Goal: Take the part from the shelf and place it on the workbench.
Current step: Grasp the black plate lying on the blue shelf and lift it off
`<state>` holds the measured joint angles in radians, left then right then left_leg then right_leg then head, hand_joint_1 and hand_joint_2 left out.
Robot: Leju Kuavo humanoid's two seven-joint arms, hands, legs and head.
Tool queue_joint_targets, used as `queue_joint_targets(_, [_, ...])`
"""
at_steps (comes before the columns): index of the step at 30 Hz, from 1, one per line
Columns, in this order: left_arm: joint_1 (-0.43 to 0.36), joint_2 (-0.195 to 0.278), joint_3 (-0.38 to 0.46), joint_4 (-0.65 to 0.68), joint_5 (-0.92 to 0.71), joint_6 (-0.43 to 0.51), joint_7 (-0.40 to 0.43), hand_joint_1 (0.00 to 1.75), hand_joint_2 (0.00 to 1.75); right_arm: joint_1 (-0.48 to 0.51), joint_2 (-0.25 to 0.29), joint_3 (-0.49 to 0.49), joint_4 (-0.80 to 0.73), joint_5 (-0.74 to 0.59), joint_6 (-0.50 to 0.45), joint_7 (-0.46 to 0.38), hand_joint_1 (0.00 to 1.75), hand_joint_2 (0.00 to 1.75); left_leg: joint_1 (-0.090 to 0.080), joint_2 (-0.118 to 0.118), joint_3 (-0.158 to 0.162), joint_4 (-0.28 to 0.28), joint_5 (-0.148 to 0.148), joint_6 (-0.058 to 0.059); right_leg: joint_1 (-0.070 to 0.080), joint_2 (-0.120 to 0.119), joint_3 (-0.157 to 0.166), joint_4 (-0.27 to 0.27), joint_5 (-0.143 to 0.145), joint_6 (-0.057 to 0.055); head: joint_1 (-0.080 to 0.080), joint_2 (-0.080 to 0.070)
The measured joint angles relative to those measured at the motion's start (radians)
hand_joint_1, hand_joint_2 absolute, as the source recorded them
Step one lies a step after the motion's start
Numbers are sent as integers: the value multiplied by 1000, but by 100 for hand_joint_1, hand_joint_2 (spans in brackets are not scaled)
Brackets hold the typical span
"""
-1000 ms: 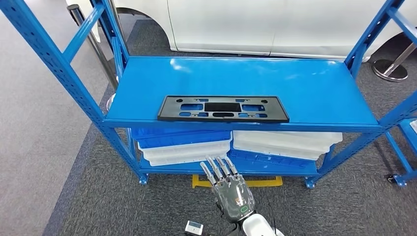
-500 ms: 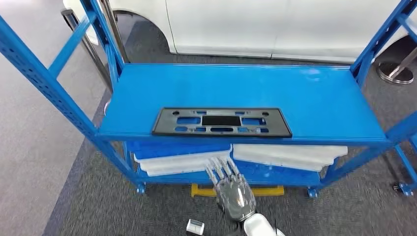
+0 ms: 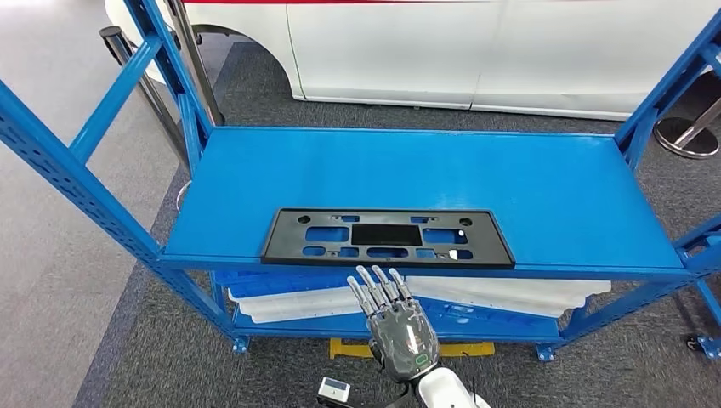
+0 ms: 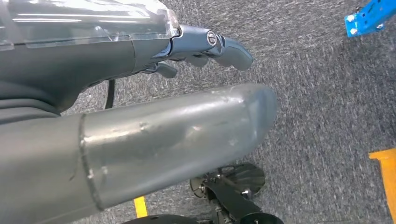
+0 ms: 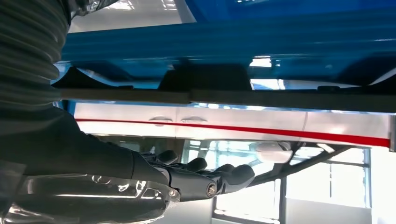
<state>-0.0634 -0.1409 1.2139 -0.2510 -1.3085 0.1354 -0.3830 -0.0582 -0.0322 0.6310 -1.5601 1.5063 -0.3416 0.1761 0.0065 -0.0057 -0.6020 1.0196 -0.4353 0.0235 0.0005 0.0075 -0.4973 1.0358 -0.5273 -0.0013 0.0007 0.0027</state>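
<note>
Part (image 3: 387,237) (a flat black plate) lies at the shelf's (image 3: 544,187) front edge; right hand (image 3: 398,327) hovers below it, fingers spread, holding nothing; left hand (image 4: 140,140) open.

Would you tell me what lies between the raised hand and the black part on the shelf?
In the head view, just the shelf's blue front edge separates the right hand from the black part.

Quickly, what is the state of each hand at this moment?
Left hand: holds nothing; its fingers are open.
Right hand: open, fingers straight, holding nothing, just below the black part on the shelf.
</note>
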Motion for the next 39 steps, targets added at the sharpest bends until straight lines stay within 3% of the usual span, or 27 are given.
queue_joint_targets(2, [0, -1, 0, 0, 0, 0, 1, 0, 0, 0, 1, -3, 1, -4, -1, 0, 0, 175, 3, -1, 16, -8, -4, 11, -3, -2, -30, 64, -18, 10, 0, 0])
queue_joint_targets(5, [0, 0, 0, 0, 0, 0, 2, 0, 0, 5, 0, -6, 5, -9, -2, 0, 0, 175, 3, 0, 30, -10, -19, 20, -7, -2, -143, 237, -94, 21, 0, 0])
queue_joint_targets(6, [0, 0, 0, 0, 0, 0, 2, 0, 0, 8, 0, -6, 7, -10, -2, 0, 0, 175, 2, -1, 36, -10, -25, 21, -8, -2, -172, 267, -105, 24, 0, 0])
queue_joint_targets(7, [1, 0, 0, 0, 0, 0, 3, 0, 0, 9, 0, -7, 9, -10, -2, 0, 0, 175, 2, -2, 45, -10, -32, 20, -7, -2, -185, 262, -93, 23, 0, 0])
queue_joint_targets(8, [1, 0, 0, 0, 0, 0, 3, 0, 0, 10, 0, -7, 10, -10, -2, 0, 0, 175, 1, -2, 56, -10, -39, 19, -7, -2, -181, 223, -59, 20, 0, 0])
queue_joint_targets(10, [1, -1, 0, 0, 0, -1, 2, 0, 0, 10, 0, -8, 12, -11, -3, 0, 0, 175, -1, -3, 78, -10, -55, 15, -1, -2, -147, 94, 37, 5, 0, 0])
queue_joint_targets(12, [-1, -3, 0, 0, 0, -2, 2, 0, 0, 12, 0, -10, 14, -12, -5, 0, 0, 175, -3, -4, 88, -11, -68, 5, 8, -2, -126, 15, 76, -10, 1, 0])
queue_joint_targets(15, [-1, -2, 0, 0, -1, -4, 1, 0, 0, 15, 2, -12, 17, -13, -9, 0, 0, 175, -5, -3, 93, -1, -78, -12, 6, 0, -114, -3, 80, -24, 3, 0])
queue_joint_targets(17, [-2, 1, 0, 0, -1, -5, -1, 0, 0, 14, 6, -13, 17, -15, -13, 0, 0, 175, -4, -2, 80, 46, -96, -21, -1, -1, -95, -12, 77, -32, 2, 0])
queue_joint_targets(21, [-5, 2, 0, 0, -2, -6, -2, 0, 0, 13, 14, -14, 20, -29, -19, -5, 0, 175, 3, 0, -56, 263, -180, -39, -3, -5, -75, -15, 62, -41, 2, 0])
queue_joint_targets(22, [-3, 2, 0, 0, -3, -6, -1, 0, 0, 13, 15, -14, 21, -33, -19, -6, 0, 175, 4, 0, -72, 270, -172, -40, -4, -4, -70, -15, 57, -40, 2, 0])
queue_joint_targets(23, [-2, 2, 0, 0, -3, -5, 0, 0, 0, 14, 15, -15, 22, -38, -19, -7, 0, 175, 5, 0, -71, 240, -140, -41, -4, -3, -63, -14, 51, -39, 2, 0])
queue_joint_targets(25, [0, 3, 0, 0, -3, -2, 2, 0, 0, 14, 18, -17, 23, -45, -19, -8, 0, 175, 5, 1, -34, 111, -48, -37, -4, -2, -47, -12, 39, -33, 2, 0])
queue_joint_targets(27, [-1, 4, 0, 0, -4, 0, 4, 0, 0, 13, 21, -20, 24, -49, -20, -9, 0, 175, 1, 3, -6, 19, -14, -27, -2, -2, -43, -10, 30, -23, 2, 0])
queue_joint_targets(30, [1, 3, 0, 0, -4, 1, 5, 0, 0, 13, 23, -22, 25, -50, -21, -10, 0, 175, 0, 2, 1, 3, -9, -8, 0, -2, -44, -10, 22, -6, 2, 0])
queue_joint_targets(32, [1, 1, 0, 0, -4, 1, 4, 0, 0, 12, 23, -24, 25, -52, -23, -11, 0, 175, 4, 2, 7, -5, -4, 3, -2, -2, -53, 18, 0, 5, 2, 0])
queue_joint_targets(33, [0, 1, 0, 0, -5, 1, 3, 0, 0, 11, 23, -26, 25, -55, -25, -12, 0, 175, 6, 3, 10, -8, -4, 7, -3, -2, -75, 62, -25, 11, 2, 0])
queue_joint_targets(35, [-1, 1, 0, 0, -5, 1, 0, 0, 0, 11, 23, -30, 26, -66, -29, -14, 0, 175, 5, 3, 11, -9, -7, 13, -8, -3, -148, 197, -81, 19, 2, 0])
queue_joint_targets(36, [-1, 2, 0, 0, -5, 0, -2, 0, 0, 11, 23, -32, 27, -73, -31, -15, 0, 175, 4, 3, 12, -8, -9, 14, -9, -3, -183, 254, -96, 22, 2, 0])
queue_joint_targets(37, [-1, 2, 0, 0, -6, -2, -3, 0, 0, 11, 23, -34, 28, -80, -34, -17, 0, 175, 4, 3, 13, -8, -11, 15, -10, -3, -203, 278, -90, 22, 2, 0])
queue_joint_targets(38, [-1, 2, 0, 0, -8, -4, -3, 0, 0, 10, 24, -36, 29, -87, -36, -18, 0, 175, 4, 2, 16, -7, -14, 14, -10, -3, -203, 263, -63, 21, 2, 0])
queue_joint_targets(39, [-1, 2, 0, 0, -10, -5, -3, 0, 0, 8, 25, -38, 30, -93, -37, -19, 0, 175, 3, 1, 21, -7, -17, 13, -10, -3, -182, 208, -23, 18, 2, 0])
